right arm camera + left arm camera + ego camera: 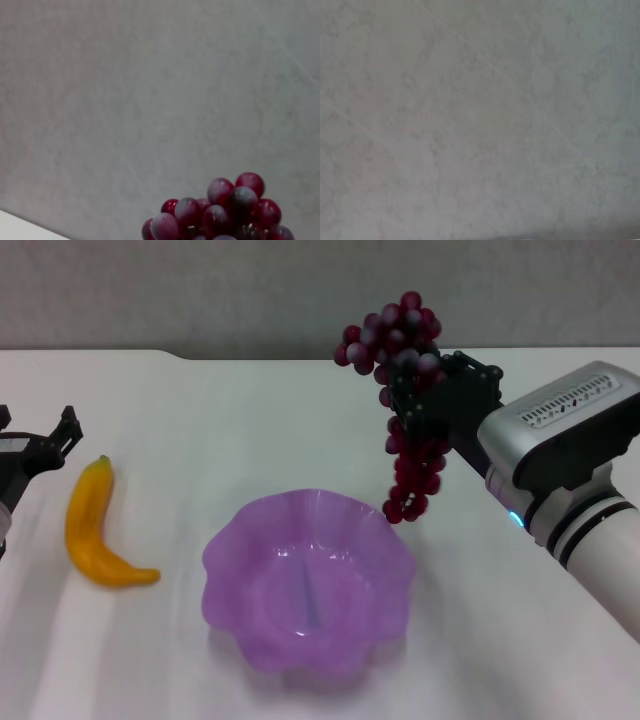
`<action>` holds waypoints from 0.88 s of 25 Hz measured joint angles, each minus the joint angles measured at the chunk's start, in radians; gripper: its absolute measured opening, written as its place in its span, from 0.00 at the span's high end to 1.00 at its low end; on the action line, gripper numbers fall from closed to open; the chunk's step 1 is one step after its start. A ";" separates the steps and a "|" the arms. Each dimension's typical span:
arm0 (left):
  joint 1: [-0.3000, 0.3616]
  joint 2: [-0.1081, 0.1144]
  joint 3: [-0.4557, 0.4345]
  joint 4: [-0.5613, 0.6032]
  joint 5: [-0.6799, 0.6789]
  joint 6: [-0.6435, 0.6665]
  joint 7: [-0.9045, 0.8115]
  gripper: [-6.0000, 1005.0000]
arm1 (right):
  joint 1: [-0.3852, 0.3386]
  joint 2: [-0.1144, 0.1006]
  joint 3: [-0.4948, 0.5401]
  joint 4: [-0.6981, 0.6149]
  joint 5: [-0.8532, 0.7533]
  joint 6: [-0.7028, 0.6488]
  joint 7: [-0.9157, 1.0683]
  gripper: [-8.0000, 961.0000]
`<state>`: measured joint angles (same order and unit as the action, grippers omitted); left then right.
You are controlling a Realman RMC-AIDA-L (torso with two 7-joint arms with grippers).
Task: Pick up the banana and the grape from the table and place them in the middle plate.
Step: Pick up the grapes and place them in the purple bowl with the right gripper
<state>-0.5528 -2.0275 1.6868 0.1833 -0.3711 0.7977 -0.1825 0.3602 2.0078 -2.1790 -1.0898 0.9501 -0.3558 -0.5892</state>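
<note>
- While clamped in right gripper (418,400) jaws, grape (405,390) hangs above middle plate (309,580) rim.
- Banana (95,530) flat on tabletop (250,420), beside left gripper (45,445), jaws spread.

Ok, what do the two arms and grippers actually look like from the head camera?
The right gripper is black and angular, on a silver-grey wrist block with a vented black panel, a blue light and a white, black-ringed forearm. The left gripper is black too, with a white band.
</note>
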 joint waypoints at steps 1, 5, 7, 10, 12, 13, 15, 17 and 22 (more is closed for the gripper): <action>0.000 0.000 0.001 0.000 0.000 0.000 0.000 0.13 | -0.001 0.000 0.000 -0.014 -0.003 0.011 -0.003 0.56; -0.002 0.000 0.002 -0.001 0.000 0.000 0.000 0.13 | -0.001 0.000 0.001 -0.060 -0.005 0.046 -0.018 0.56; -0.002 0.000 0.002 -0.001 0.000 0.000 0.000 0.13 | 0.002 0.000 -0.003 -0.085 -0.010 0.059 -0.023 0.56; -0.003 0.000 0.001 -0.001 0.000 0.000 0.000 0.13 | 0.002 0.001 -0.019 -0.115 -0.027 0.064 -0.025 0.56; -0.004 0.000 -0.001 -0.001 0.000 0.000 0.000 0.13 | 0.007 0.002 -0.049 -0.127 -0.028 0.071 -0.022 0.56; -0.005 0.000 -0.002 -0.001 0.000 0.000 0.000 0.13 | 0.007 0.002 -0.049 -0.127 -0.028 0.071 -0.022 0.56; -0.007 0.000 -0.002 0.002 0.000 0.000 0.000 0.13 | 0.011 0.004 -0.081 -0.120 -0.023 0.072 -0.015 0.56; -0.012 0.000 -0.002 0.004 0.000 0.000 0.000 0.13 | 0.013 0.005 -0.107 -0.112 -0.022 0.069 -0.012 0.56; -0.018 0.000 -0.002 0.002 0.000 0.000 -0.002 0.13 | 0.016 0.006 -0.157 -0.083 -0.020 0.068 0.043 0.56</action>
<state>-0.5711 -2.0279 1.6848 0.1855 -0.3711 0.7977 -0.1841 0.3758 2.0137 -2.3365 -1.1726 0.9303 -0.2881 -0.5462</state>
